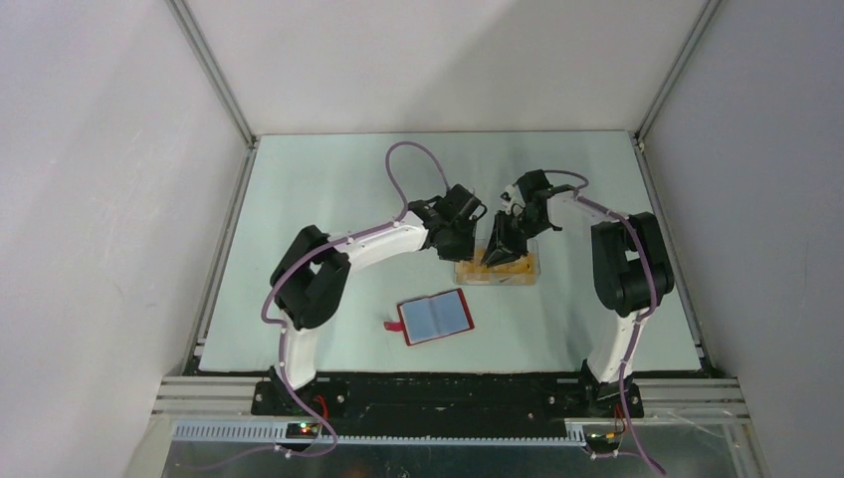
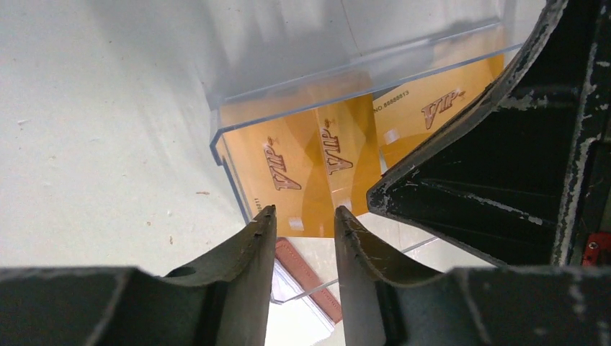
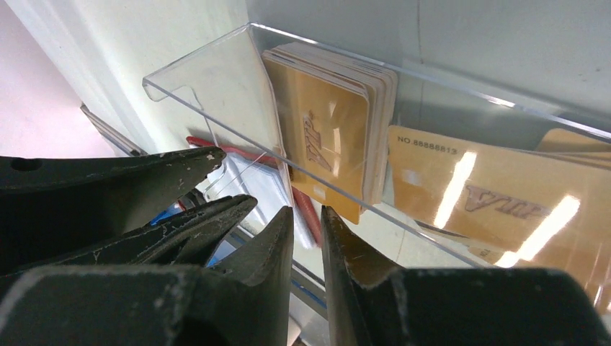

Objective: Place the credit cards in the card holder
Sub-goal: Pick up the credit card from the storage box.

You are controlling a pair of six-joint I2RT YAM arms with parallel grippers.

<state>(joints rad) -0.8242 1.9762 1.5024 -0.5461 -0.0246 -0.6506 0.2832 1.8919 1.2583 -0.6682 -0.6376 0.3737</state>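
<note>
Seeing orange credit cards (image 2: 302, 155) in clear box (image 2: 288, 90), just right of tabletop (image 1: 299, 219) centre. Card holder (image 1: 435, 317) open flat toward near edge, apart from box. Left tool (image 2: 305, 213) apart at box corner. Right tool (image 3: 306, 216) nearly together around box wall, clamped or not: cannot tell

Right wrist: can't tell if the right gripper (image 3: 306, 216) pinches the clear box (image 3: 216, 86) wall or just sits at it. Rightmost of the credit cards (image 3: 504, 209) runs off frame. Card holder (image 3: 248, 151) is a red edge and pale pockets, the rest hidden behind the left gripper (image 3: 239, 176). Top view: box mostly buried under both, cards too small to count.
</note>
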